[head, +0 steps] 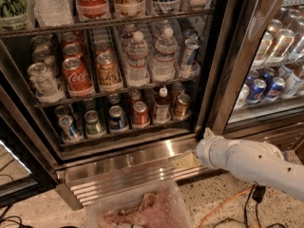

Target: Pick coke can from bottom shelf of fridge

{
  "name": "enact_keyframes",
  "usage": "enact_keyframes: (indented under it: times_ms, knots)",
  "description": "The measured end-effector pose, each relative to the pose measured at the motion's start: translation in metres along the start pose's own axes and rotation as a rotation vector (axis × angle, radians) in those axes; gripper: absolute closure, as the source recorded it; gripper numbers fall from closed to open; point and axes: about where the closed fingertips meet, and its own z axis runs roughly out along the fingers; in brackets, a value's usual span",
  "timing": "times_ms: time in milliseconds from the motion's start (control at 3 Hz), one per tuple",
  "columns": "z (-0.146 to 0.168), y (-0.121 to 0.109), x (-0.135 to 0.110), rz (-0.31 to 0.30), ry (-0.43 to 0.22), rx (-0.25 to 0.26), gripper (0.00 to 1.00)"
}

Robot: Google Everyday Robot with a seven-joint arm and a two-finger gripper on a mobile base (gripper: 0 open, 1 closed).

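Observation:
The coke can [140,113], small and red with a silver lid, stands upright on the bottom shelf [124,133] of the fridge [223,56]. A blue can [117,118] is on its left and a white-capped bottle [162,106] on its right. A bronze can [181,105] stands further right. My gripper [203,147] is at the end of the white arm, low at the right. It is in front of the fridge's steel base [123,167], below and to the right of the coke can and apart from it.
The shelf above holds larger Coke cans [76,76] and water bottles [137,58]. A second door at the right shows blue cans [266,88]. A clear plastic bin [142,208] sits on the floor in front. An orange cable [223,205] lies on the floor.

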Motion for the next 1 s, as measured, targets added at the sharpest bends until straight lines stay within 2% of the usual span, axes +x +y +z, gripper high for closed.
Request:
enact_keyframes:
  times_ms: [333, 667, 1000]
  knots:
    - [0.029, 0.016, -0.027, 0.084, -0.164, 0.0, 0.0]
    - [0.057, 0.027, -0.068, 0.118, -0.345, 0.001, 0.0]
    - [0.081, 0.055, -0.103, 0.105, -0.447, -0.05, 0.0]
